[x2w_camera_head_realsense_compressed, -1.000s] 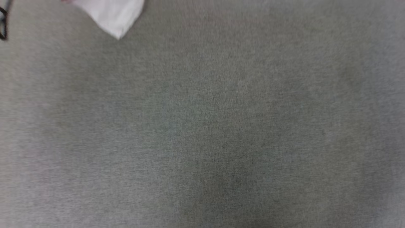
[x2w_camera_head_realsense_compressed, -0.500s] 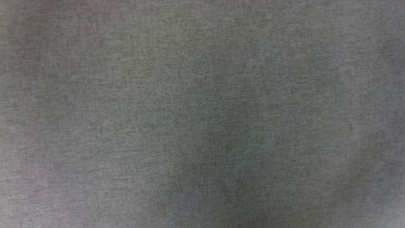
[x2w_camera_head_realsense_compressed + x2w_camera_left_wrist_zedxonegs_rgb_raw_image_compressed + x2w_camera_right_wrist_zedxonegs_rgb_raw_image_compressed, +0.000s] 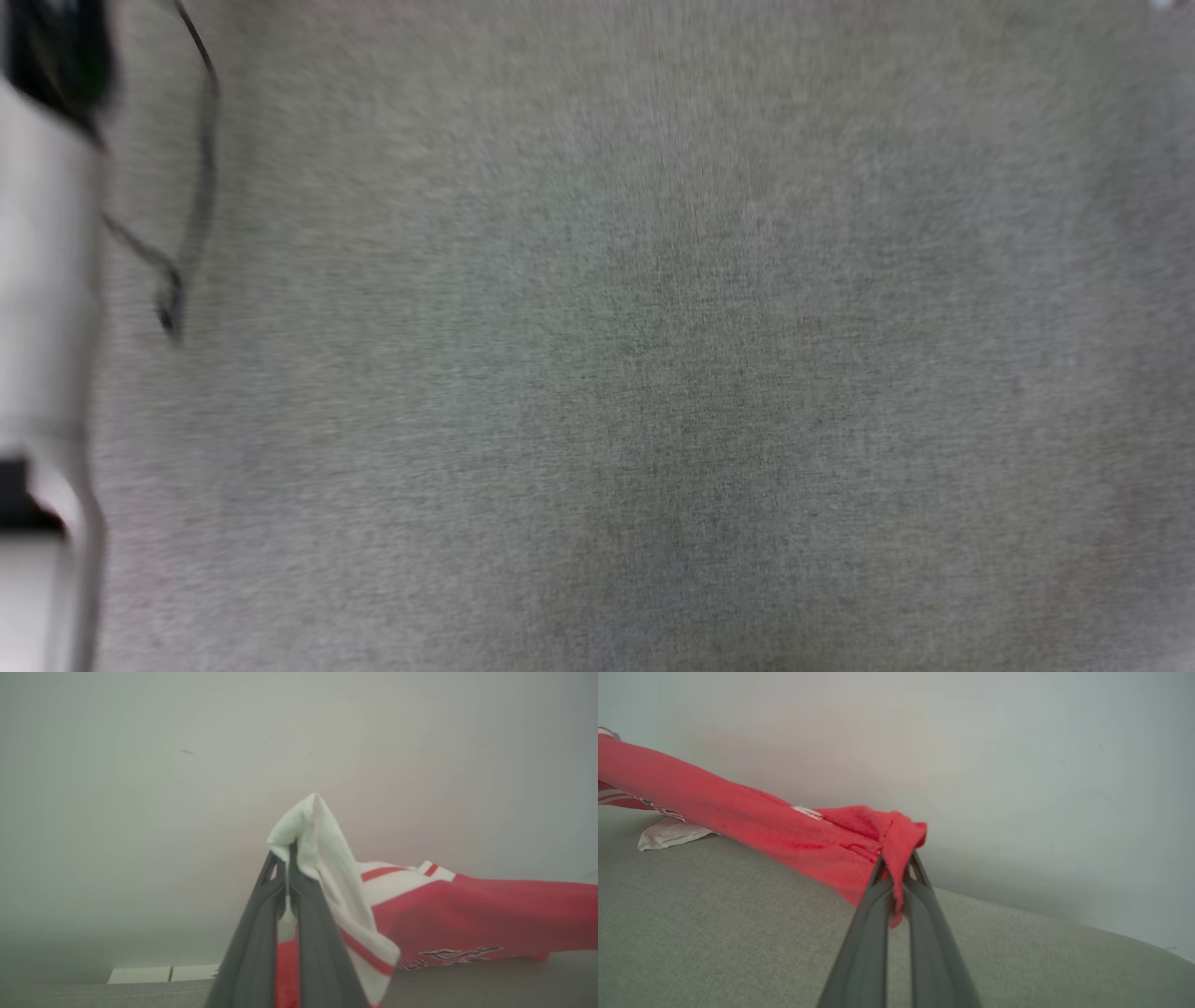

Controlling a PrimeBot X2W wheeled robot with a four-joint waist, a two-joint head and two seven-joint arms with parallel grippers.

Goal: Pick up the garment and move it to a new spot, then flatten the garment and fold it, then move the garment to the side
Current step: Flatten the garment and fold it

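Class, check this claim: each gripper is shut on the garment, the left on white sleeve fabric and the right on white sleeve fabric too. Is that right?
Not quite. The right gripper is shut on red fabric of the garment, not white, as the right wrist view shows. The left gripper is shut on white sleeve fabric.

A white sleeve of the garment (image 3: 738, 816) rests on the grey woven surface (image 3: 714, 924).
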